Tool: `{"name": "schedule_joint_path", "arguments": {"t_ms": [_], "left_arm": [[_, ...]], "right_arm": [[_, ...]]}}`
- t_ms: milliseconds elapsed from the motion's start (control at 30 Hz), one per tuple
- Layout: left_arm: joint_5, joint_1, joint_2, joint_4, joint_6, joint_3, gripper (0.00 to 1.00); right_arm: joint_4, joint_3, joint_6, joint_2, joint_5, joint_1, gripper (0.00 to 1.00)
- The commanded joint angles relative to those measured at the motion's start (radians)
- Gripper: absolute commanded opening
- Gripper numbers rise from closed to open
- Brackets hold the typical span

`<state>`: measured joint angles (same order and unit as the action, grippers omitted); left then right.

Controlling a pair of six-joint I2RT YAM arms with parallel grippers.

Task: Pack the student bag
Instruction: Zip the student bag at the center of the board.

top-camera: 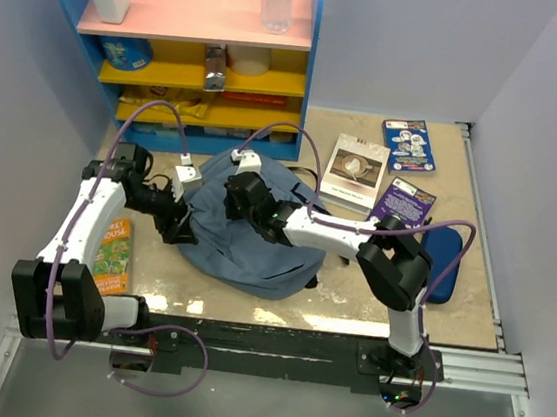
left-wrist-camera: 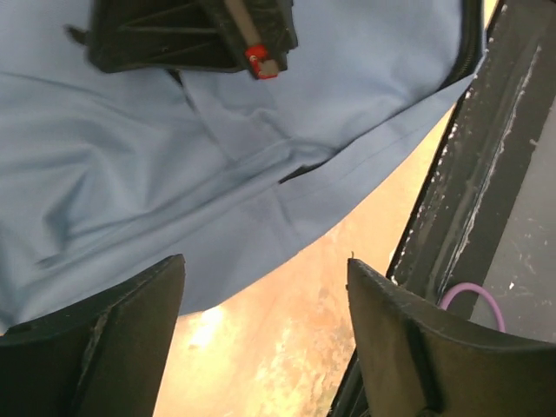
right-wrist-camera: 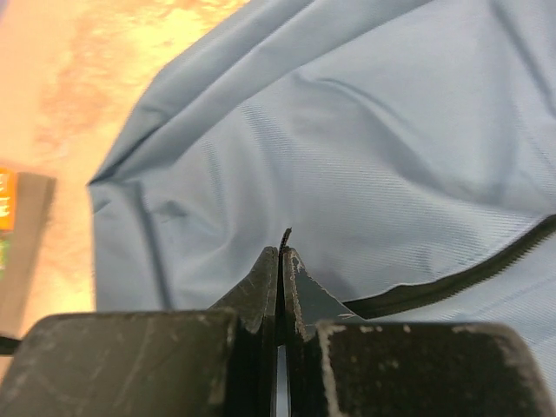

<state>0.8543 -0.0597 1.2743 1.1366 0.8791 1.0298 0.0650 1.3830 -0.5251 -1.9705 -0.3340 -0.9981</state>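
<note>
I see lab test cell dressed as school corner: plain panel walls (top-camera: 428, 44) boxing in worn table (top-camera: 469, 301), metal rail (top-camera: 482, 368) up front, bright kids' shelf (top-camera: 200, 13), workbooks (top-camera: 408, 146) on tabletop.

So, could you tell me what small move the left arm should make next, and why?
Probably ease the left gripper forward and close on the student bag's edge: its jaws stand open with that hem ahead, while the right gripper, shut, seems to pinch a black tab.
</note>
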Motion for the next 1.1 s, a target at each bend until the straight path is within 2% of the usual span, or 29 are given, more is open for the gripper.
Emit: {"name": "schedule_joint_path", "arguments": {"t_ms": [0,67,133,267,433,733,833,933,967,1033,1067], "left_arm": [[0.147,-0.002,-0.062,-0.167,-0.06,-0.071,0.84],[0.152,0.012,-0.081,-0.312,-0.215,-0.105,0.91],[0.151,0.05,-0.093,-0.363,-0.256,-0.123,1.0],[0.022,0.15,-0.119,-0.558,-0.418,-0.204,1.0],[-0.034,0.153,-0.101,-0.626,-0.445,-0.218,1.0],[-0.038,0.17,-0.021,-0.66,-0.46,-0.218,0.97],[-0.021,0.181,-0.009,-0.647,-0.459,-0.209,0.91],[-0.018,0.181,-0.004,-0.638,-0.448,-0.208,0.79],[-0.017,0.181,-0.004,-0.63,-0.442,-0.208,0.69],[-0.018,0.181,-0.004,-0.632,-0.443,-0.206,0.6],[-0.018,0.181,-0.003,-0.635,-0.446,-0.206,0.49]], "right_arm": [[0.101,0.017,-0.062,0.045,0.046,0.012,0.0],[0.098,0.024,-0.078,0.047,0.053,0.015,0.0],[0.098,0.028,-0.095,0.047,0.067,0.016,0.0],[0.094,0.05,-0.113,0.056,0.085,0.018,0.0],[0.099,0.053,-0.125,0.071,0.105,0.018,0.0],[0.122,0.025,-0.173,0.113,0.138,0.036,0.0],[0.118,0.037,-0.174,0.119,0.147,0.038,0.0],[0.116,0.041,-0.173,0.121,0.145,0.038,0.0],[0.114,0.039,-0.174,0.122,0.147,0.041,0.0],[0.119,0.036,-0.18,0.124,0.156,0.042,0.0],[0.124,0.03,-0.184,0.125,0.159,0.044,0.0]]}}
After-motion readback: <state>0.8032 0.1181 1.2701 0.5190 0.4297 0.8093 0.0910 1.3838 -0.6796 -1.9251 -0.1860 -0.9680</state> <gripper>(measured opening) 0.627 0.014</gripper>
